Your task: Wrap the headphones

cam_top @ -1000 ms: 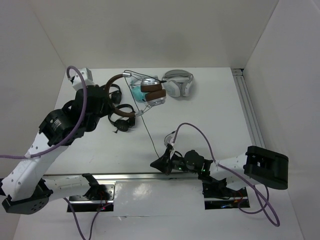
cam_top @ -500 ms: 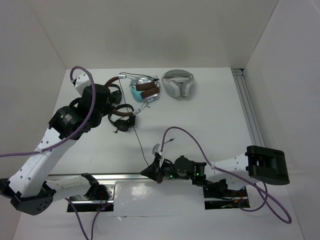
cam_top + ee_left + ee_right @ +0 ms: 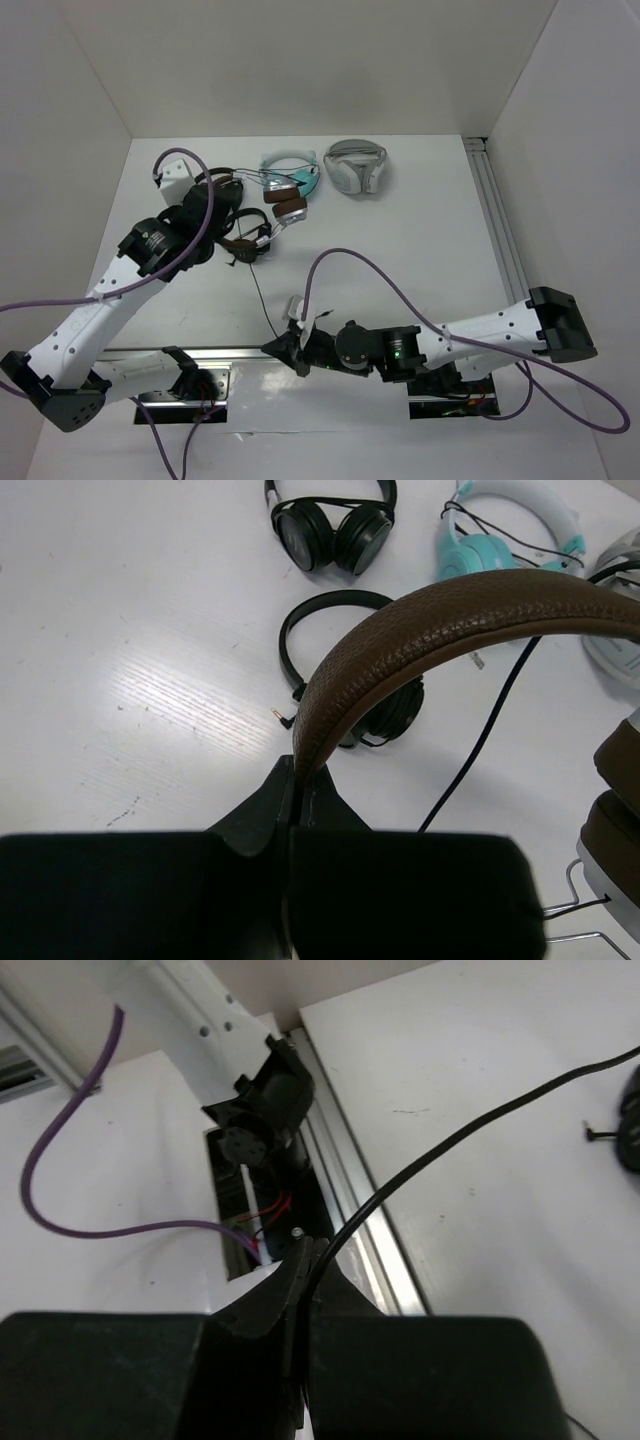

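The headphones, with brown ear pads and silver cups, hang from my left gripper at the back left. In the left wrist view that gripper is shut on the dark brown headband, and two ear pads show at the right edge. The thin black cable runs from the cups down to my right gripper at the near edge. In the right wrist view that gripper is shut on the cable, over the metal rail.
Small black headphones lie under the held headband, also in the left wrist view. A second black pair and teal headphones lie behind. White-grey headphones lie at the back middle. The aluminium rail runs along the near edge.
My right gripper has slid left along the near edge, drawing the cable with it. My left arm has turned, and the earcups have shifted left and nearer.
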Controlling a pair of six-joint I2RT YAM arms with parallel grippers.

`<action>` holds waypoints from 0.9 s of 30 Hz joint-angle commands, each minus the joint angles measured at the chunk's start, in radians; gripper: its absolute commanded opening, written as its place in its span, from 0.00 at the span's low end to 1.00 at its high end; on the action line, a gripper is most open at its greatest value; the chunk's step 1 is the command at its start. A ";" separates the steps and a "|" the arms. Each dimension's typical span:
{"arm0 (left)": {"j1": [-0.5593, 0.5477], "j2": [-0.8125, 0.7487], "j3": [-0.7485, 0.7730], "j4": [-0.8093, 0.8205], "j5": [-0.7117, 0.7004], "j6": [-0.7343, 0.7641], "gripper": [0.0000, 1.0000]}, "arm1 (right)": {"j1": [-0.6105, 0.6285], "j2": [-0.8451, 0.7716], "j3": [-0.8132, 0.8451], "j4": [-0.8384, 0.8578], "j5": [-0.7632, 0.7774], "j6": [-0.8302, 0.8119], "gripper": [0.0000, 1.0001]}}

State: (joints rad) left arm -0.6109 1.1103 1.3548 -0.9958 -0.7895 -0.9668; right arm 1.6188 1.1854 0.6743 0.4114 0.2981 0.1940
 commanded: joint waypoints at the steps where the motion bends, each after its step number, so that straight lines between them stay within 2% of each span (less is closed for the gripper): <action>1: 0.007 -0.009 -0.014 0.046 -0.050 0.036 0.00 | 0.009 -0.030 0.122 -0.193 0.143 -0.071 0.00; 4: -0.036 -0.018 -0.049 0.014 -0.066 0.077 0.00 | 0.009 -0.050 0.181 -0.296 0.185 -0.096 0.00; 6: -0.067 -0.018 -0.074 -0.027 -0.129 0.030 0.00 | 0.009 -0.059 0.214 -0.362 0.196 -0.125 0.00; 12: -0.185 0.003 -0.095 -0.130 -0.139 -0.022 0.00 | 0.009 -0.059 0.338 -0.505 0.248 -0.166 0.00; 20: -0.349 -0.006 -0.163 -0.190 -0.128 -0.049 0.00 | 0.009 -0.106 0.369 -0.588 0.346 -0.194 0.00; 27: -0.434 -0.007 -0.174 -0.199 -0.064 0.028 0.00 | -0.002 -0.156 0.389 -0.660 0.476 -0.235 0.00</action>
State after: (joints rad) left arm -1.0214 1.1179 1.1770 -1.2015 -0.8604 -0.9638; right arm 1.6184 1.0706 1.0092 -0.2150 0.6746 -0.0093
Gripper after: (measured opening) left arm 0.074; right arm 0.009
